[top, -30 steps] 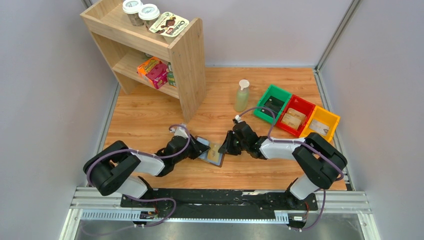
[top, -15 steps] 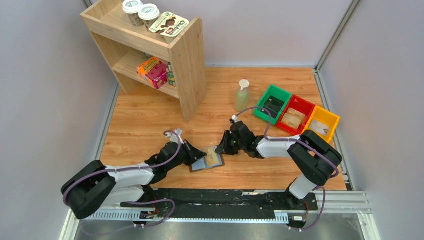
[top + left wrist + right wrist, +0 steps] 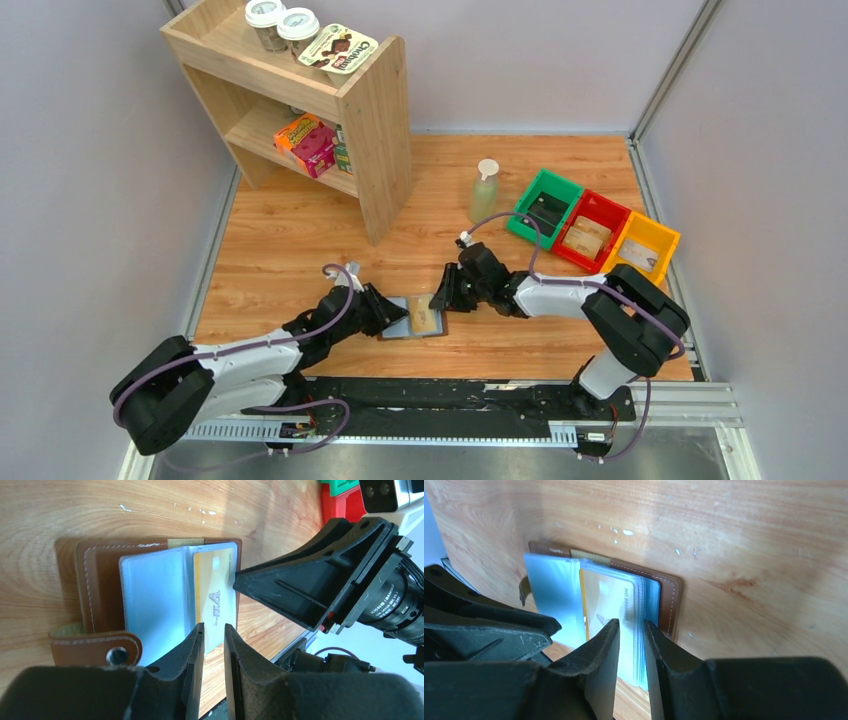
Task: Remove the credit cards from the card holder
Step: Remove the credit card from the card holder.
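The brown leather card holder (image 3: 398,330) lies open and flat on the table between my two grippers. Its grey-blue pocket panels (image 3: 150,595) face up and its snap tab (image 3: 95,650) sticks out. A tan-gold credit card (image 3: 215,590) sits in a clear sleeve on the right half; it also shows in the right wrist view (image 3: 606,600). My left gripper (image 3: 214,630) stands over the holder's near left edge, jaws a narrow gap apart with nothing between them. My right gripper (image 3: 631,625) is over the sleeve stack at the right edge, jaws also narrowly apart. Other cards are hidden.
A green bin (image 3: 545,207), a red bin (image 3: 592,230) and a yellow bin (image 3: 640,248) stand at the right. A pale bottle (image 3: 484,190) stands behind the grippers. A wooden shelf (image 3: 380,120) with boxes and cups is at the back left.
The card holder has gone from lying at an angle on the table to lying nearly square with the near edge. The left arm has stretched lower towards the near edge. The right gripper has shifted slightly left.
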